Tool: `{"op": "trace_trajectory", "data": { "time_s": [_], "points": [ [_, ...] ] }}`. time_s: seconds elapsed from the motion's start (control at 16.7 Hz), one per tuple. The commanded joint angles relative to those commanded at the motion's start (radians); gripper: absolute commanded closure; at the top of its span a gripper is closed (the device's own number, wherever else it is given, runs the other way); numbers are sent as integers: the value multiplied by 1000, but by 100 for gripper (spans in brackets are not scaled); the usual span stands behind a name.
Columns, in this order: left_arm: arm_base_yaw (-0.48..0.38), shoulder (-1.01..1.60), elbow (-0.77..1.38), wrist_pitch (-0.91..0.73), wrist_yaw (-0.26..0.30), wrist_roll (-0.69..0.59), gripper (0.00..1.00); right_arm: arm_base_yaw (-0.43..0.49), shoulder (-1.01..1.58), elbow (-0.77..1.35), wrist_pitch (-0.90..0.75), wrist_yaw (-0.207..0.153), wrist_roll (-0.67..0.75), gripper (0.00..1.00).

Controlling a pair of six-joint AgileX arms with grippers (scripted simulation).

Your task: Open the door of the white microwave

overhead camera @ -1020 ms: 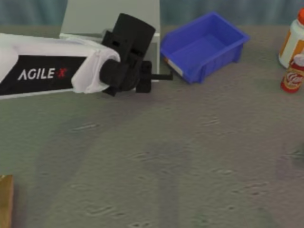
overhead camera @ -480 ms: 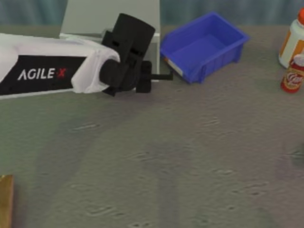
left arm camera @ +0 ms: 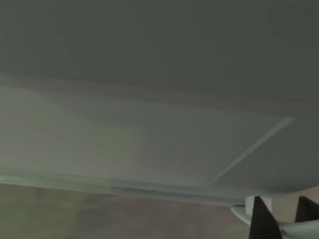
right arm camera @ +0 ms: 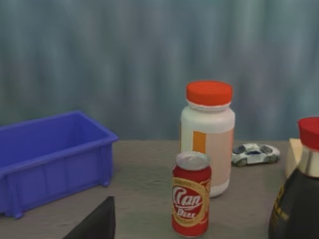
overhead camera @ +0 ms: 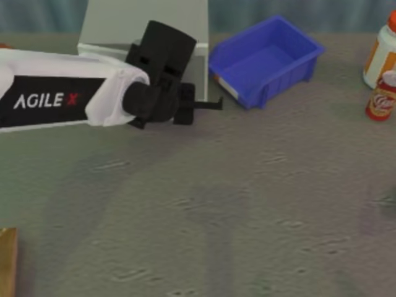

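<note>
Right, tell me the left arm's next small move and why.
Probably keep drawing the left gripper leftward and toward the table's front, swinging the grey-windowed white door outward. The gripper sits at the right front corner of the boxy white microwave, and the door looks barely ajar.

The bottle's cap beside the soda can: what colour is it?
Orange-red cap, clearest in the right wrist view.
</note>
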Motion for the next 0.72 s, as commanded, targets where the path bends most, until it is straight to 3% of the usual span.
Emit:
{"op": "trace_trajectory", "data": {
  "time_s": [0.72],
  "points": [
    [4, -5, -13, 4, 7, 11, 100, 0, 0, 0, 0, 0, 0, 0]
  ]
}}
